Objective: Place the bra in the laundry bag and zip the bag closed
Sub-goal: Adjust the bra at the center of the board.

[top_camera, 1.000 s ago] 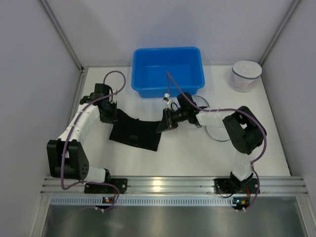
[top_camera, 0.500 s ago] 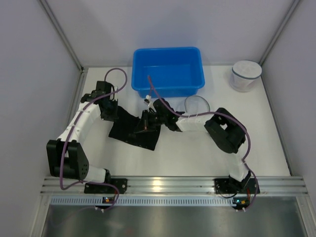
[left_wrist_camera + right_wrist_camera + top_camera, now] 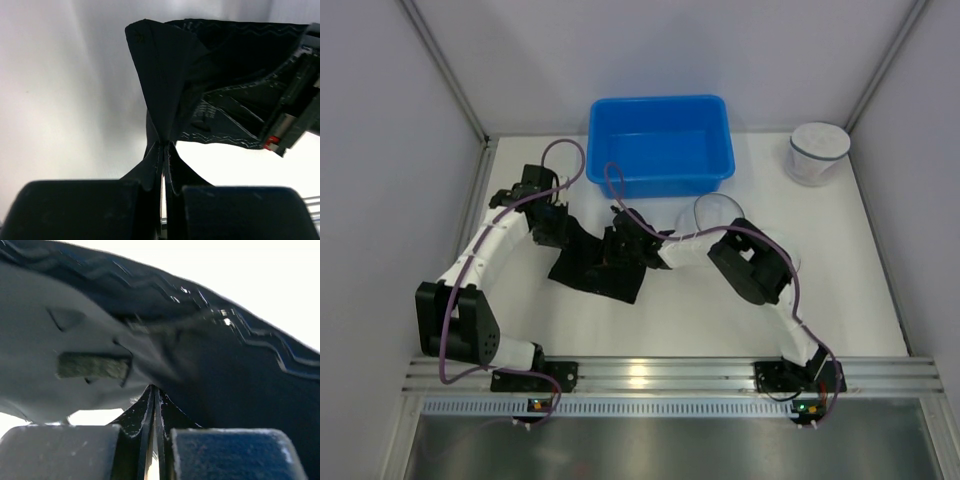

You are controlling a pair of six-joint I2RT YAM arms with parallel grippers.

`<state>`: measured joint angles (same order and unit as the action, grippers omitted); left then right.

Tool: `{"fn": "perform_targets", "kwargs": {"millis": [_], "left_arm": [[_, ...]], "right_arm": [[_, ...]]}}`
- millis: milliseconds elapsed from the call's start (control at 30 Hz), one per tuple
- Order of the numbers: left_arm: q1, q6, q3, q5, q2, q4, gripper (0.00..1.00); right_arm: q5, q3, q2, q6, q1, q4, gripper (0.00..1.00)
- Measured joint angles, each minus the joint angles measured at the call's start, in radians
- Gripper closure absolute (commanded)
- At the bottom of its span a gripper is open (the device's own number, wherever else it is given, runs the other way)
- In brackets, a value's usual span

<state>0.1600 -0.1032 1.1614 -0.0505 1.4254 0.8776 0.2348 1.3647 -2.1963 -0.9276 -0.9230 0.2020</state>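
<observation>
Two closed grippers pinch the black stretch-fabric bra [image 3: 605, 278]: the left gripper [image 3: 555, 235] holds its 10 o'clock corner, the right gripper [image 3: 609, 254] a fold near its middle, seemingly to lift it spread rather than bunched. It lies on the white table [image 3: 700, 320], just below the blue plastic tub [image 3: 660, 103] at 12 o'clock. It is well apart from the white cylindrical mesh pouch [image 3: 817, 152] at 2 o'clock, probably the laundry bag.

Overhead looks down; wrist views hug black fabric [image 3: 165, 75].
</observation>
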Motion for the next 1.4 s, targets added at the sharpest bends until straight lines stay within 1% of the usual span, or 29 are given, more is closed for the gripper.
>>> {"fn": "perform_targets", "kwargs": {"millis": [133,233,267,300,333,400,467,567,700,800,967,1033,1100,1233,1400], "left_arm": [[0.001,-0.012,0.000,-0.074,0.000,0.002,1.00],[0.003,-0.023,0.000,-0.105,0.000,0.005,1.00],[0.003,-0.026,0.000,-0.109,0.000,0.007,1.00],[0.003,-0.027,0.000,-0.112,0.000,0.008,1.00],[0.003,-0.027,0.000,-0.114,0.000,0.009,1.00],[0.003,-0.029,0.000,-0.113,0.000,0.012,1.00],[0.003,-0.030,0.000,-0.106,0.000,0.014,1.00],[0.003,-0.030,0.000,-0.089,0.000,0.016,1.00],[0.003,-0.031,0.000,-0.075,0.000,0.016,1.00],[0.003,-0.031,0.000,-0.064,0.006,0.016,1.00],[0.003,-0.030,0.000,-0.045,0.008,0.017,1.00],[0.003,-0.029,0.001,-0.030,0.008,0.018,1.00],[0.003,-0.028,0.008,0.007,0.009,0.022,1.00],[0.005,-0.019,0.043,0.087,0.021,0.024,1.00],[0.025,-0.013,0.085,0.142,0.039,0.025,1.00]], "right_arm": [[-0.045,0.039,-0.011,0.003,-0.010,-0.013,1.00],[-0.056,0.044,-0.012,0.011,-0.020,-0.016,0.99],[-0.056,0.044,-0.012,0.014,-0.024,-0.016,0.98],[-0.056,0.044,-0.012,0.019,-0.028,-0.020,0.93],[-0.054,0.046,-0.011,0.027,-0.031,-0.028,0.90],[-0.047,0.056,-0.009,0.048,-0.034,-0.047,0.87],[-0.036,0.063,0.008,0.084,-0.034,-0.076,0.85],[-0.013,0.063,0.063,0.145,-0.032,-0.114,0.84],[0.028,0.043,0.173,0.245,-0.020,-0.146,0.75],[0.080,-0.005,0.267,0.303,0.005,-0.167,0.73],[0.145,-0.096,0.402,0.376,0.071,-0.249,0.71],[0.161,-0.162,0.460,0.399,0.106,-0.273,0.71],[0.174,-0.237,0.501,0.416,0.138,-0.279,0.73],[0.201,-0.333,0.512,0.445,0.191,-0.319,0.76],[0.234,-0.370,0.505,0.453,0.227,-0.332,0.78]]}}
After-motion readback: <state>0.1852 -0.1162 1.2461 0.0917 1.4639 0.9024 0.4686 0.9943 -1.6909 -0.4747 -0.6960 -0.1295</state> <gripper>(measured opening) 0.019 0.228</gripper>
